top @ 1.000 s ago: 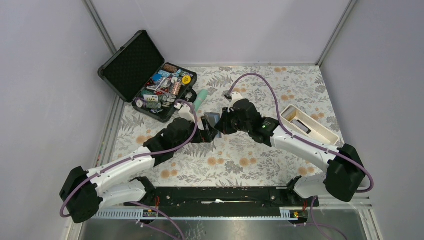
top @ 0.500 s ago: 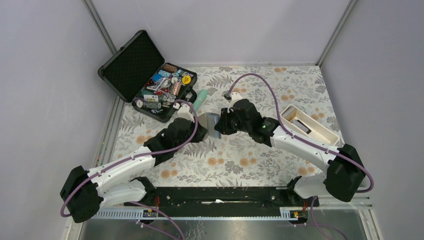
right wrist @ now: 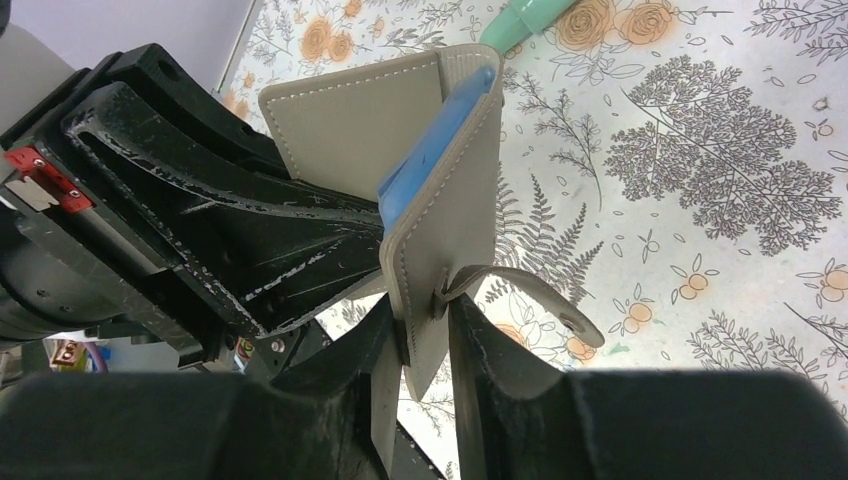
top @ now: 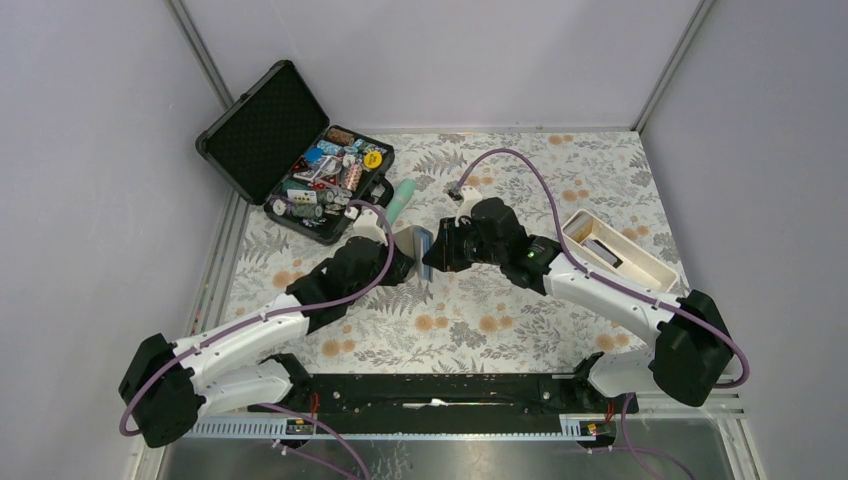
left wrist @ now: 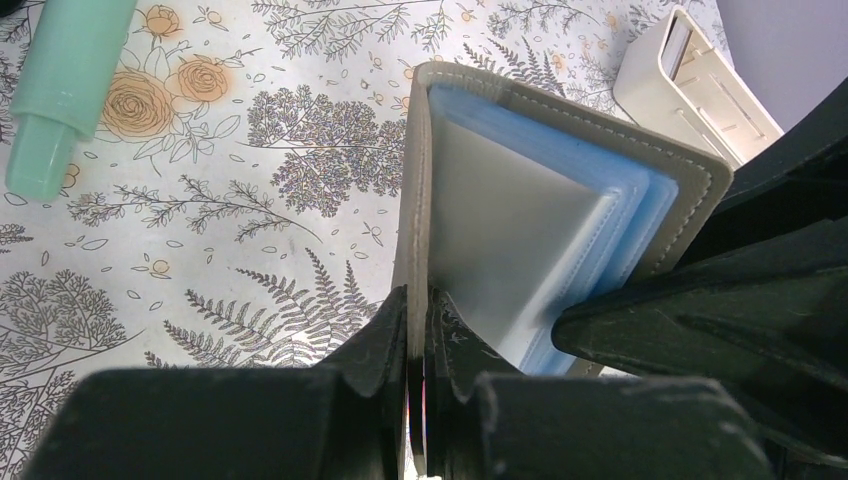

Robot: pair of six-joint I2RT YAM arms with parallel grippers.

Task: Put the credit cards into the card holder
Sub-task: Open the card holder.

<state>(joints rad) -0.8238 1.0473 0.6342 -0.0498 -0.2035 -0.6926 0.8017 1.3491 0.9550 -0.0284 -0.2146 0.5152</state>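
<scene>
The grey-brown card holder (top: pixel 418 243) hangs above the middle of the table, half open between both grippers. My left gripper (left wrist: pixel 418 295) is shut on the edge of one flap of the card holder (left wrist: pixel 520 200). My right gripper (right wrist: pixel 425 310) stands slightly open around the other flap (right wrist: pixel 450 230), just beside its snap strap (right wrist: pixel 540 295). Blue layers (right wrist: pixel 435 140) show between the flaps; I cannot tell whether they are credit cards or pockets. A dark card (top: pixel 603 250) lies in the white tray (top: pixel 640 262) at the right.
An open black case (top: pixel 300 150) full of small items stands at the back left. A mint-green tube (top: pixel 401 198) lies on the floral cloth just behind the grippers. Grey walls enclose the table on three sides.
My left gripper has closed on the card holder's flap. The right gripper's fingers have loosened around the other flap. The holder has shifted slightly left and its flaps have spread.
</scene>
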